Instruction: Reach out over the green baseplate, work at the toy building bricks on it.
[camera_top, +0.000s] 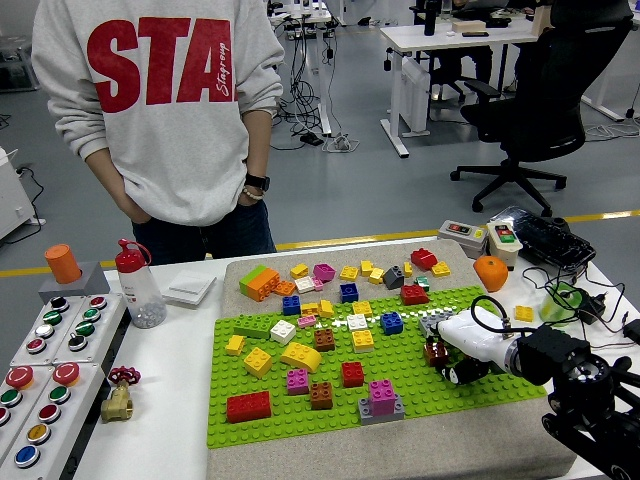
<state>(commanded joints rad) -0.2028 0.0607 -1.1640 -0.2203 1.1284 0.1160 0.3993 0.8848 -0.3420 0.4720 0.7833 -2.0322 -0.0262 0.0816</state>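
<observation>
right hand (452, 350) on green baseplate (300, 420), fingers curled around dark brick (435, 352)

The right robot hand (447, 352) reaches in from the right, fingers curled downward.

Legible text. The only clearly readable lettering is on the grey sweatshirt (160, 100) of the person standing at the far side of the bench (175, 400): large red block capitals "STA" across the chest. A small line of white script runs vertically inside the "A"; it reads "Stagroup". No other lettering can be made out.
</observation>
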